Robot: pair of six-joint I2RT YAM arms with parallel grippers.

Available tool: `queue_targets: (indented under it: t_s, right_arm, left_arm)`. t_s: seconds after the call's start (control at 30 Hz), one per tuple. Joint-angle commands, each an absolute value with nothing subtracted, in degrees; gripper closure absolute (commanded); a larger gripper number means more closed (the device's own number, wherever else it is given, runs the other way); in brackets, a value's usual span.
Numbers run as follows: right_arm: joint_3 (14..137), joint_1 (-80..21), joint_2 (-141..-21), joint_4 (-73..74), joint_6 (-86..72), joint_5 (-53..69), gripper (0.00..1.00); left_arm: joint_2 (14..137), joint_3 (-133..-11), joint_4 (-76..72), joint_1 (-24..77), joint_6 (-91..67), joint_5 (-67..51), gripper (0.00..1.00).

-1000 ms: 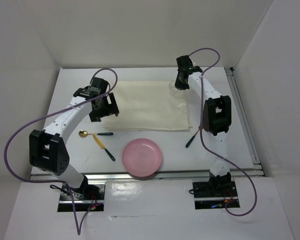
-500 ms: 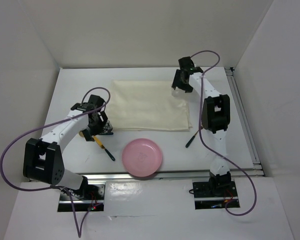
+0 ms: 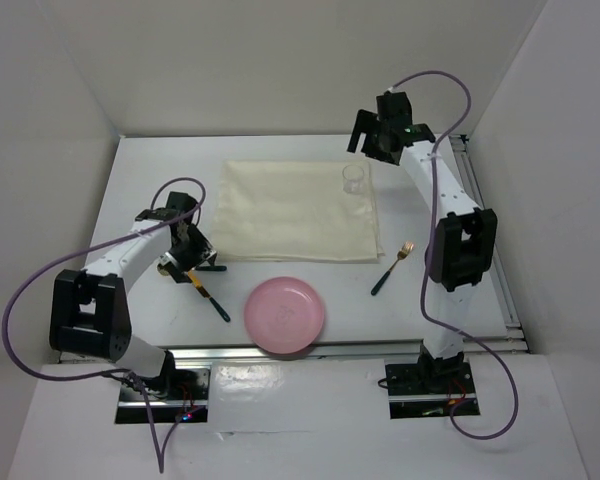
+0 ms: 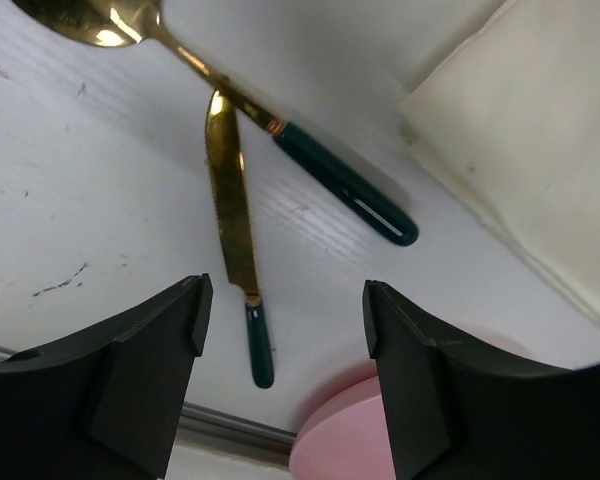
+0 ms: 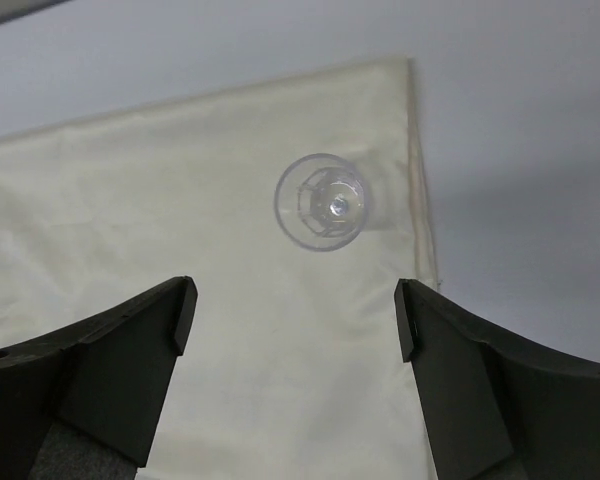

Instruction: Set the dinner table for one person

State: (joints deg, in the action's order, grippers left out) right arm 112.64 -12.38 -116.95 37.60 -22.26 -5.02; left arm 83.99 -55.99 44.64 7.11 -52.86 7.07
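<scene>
The dinner table [image 3: 150, 190] carries a cream cloth [image 3: 298, 215]. A clear glass [image 3: 353, 179] stands upright on the cloth's far right corner. My right gripper [image 3: 366, 138] hangs open above and behind it, holding nothing; in the right wrist view the glass [image 5: 322, 200] lies ahead of the open gripper [image 5: 295, 310]. My left gripper [image 3: 188, 260] is open low over a gold spoon [image 4: 110, 25] and a gold knife [image 4: 230, 210], both green-handled. The knife's handle lies under the gap, near the left finger. A pink plate [image 3: 285, 313] sits near the front edge.
A gold fork [image 3: 393, 268] with a green handle lies right of the plate, beside the right arm's lower links. A metal rail [image 3: 310, 345] runs along the near edge. White walls close in the table on three sides.
My right gripper opened, let go of the glass and rose back toward the far wall. My left arm swung from the cloth's edge down to the spoon and knife, its jaws narrowing a little.
</scene>
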Motion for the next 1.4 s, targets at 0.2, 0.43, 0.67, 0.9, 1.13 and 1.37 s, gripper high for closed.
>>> queue_targets:
  t_s: [0.2, 0.43, 0.67, 0.9, 1.13, 1.37]
  right_arm:
    - [105.2, -12.2, -106.3, 31.7, -21.0, -2.4, 0.17]
    - [103.5, -12.2, -105.8, 32.3, -20.5, -2.4, 0.18]
    - [103.5, -12.2, -105.8, 32.3, -20.5, -3.4, 0.18]
    - [104.1, -12.2, -105.8, 32.8, -20.0, -4.0, 0.18]
    - [105.2, -12.2, -105.2, 33.3, -20.0, -3.4, 0.18]
    - [100.5, -11.2, -102.3, 32.3, -20.6, 1.3, 0.15]
  left_arm:
    - [92.4, -61.3, 39.6, 6.7, -63.4, 10.5, 0.29]
    - [98.0, -62.5, 38.8, 6.7, -66.6, 11.0, 0.33]
    - [99.8, -62.5, 38.8, 6.7, -68.4, 11.6, 0.46]
    - [97.9, -62.5, 40.0, 6.1, -68.9, 13.4, 0.67]
    - [92.4, -66.4, 43.6, 4.8, -68.4, 16.3, 0.96]
    - [90.6, -76.0, 40.4, 11.8, -53.0, 17.1, 1.00]
